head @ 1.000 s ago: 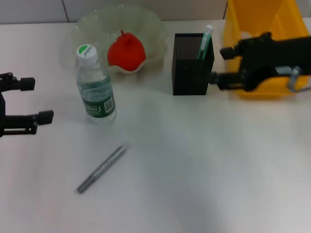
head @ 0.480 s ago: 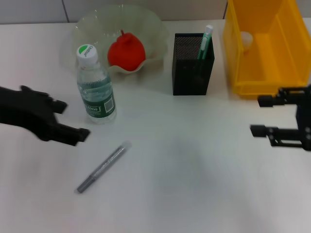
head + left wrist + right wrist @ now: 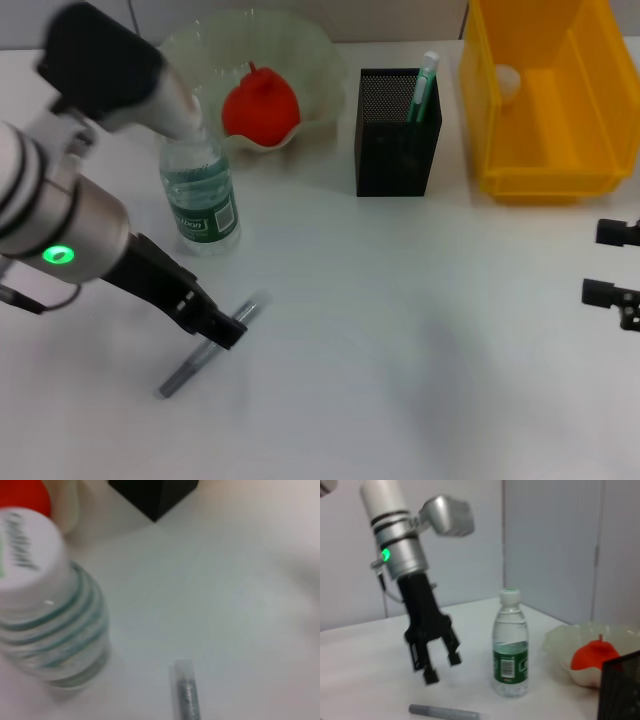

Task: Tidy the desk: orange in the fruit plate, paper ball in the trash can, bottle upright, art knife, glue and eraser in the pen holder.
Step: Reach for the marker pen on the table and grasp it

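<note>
Now the left gripper [image 3: 222, 328] hangs just above the slim grey metallic art knife [image 3: 207, 347] lying flat on the white desk [image 3: 420, 330], fingers spread and empty. To do this well, it should straddle the shaft crosswise near the middle, drop straight down and close evenly so the stick cannot roll or tip. The knife points diagonally, its clear-capped end toward the upright clear plastic water bottle [image 3: 198, 190], well apart from the black mesh pen holder [image 3: 396, 135]. The right gripper [image 3: 612, 265] is drawing away to the right above the desk, fingers parted, holding nothing.
</note>
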Controlling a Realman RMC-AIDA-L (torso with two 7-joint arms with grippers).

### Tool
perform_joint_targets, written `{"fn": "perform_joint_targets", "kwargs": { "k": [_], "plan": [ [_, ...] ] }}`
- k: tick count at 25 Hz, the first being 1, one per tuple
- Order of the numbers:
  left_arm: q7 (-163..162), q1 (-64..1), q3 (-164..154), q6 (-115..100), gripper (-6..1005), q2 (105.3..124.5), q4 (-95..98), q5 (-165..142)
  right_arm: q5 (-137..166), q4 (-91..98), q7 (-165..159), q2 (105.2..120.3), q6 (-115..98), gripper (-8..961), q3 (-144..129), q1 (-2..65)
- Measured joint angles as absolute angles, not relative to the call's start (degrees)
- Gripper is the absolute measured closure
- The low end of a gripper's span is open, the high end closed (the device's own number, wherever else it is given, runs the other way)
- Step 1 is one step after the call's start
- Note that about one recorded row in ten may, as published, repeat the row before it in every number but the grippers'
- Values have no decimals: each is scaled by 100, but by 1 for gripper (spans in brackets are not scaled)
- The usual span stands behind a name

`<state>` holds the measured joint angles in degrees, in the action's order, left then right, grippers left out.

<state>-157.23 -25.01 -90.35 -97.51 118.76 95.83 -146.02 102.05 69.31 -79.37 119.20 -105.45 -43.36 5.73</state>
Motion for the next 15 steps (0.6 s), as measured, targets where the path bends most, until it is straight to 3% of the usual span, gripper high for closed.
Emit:
{"fn": "perform_joint_targets", "kwargs": {
  "k": [15],
  "plan": [
    [-16473, -3204, -10029, -9095, 224, 11917, 8143, -15298, 10261, 6562, -7672, 11889, -10505, 325, -4032, 597]
  ]
}}
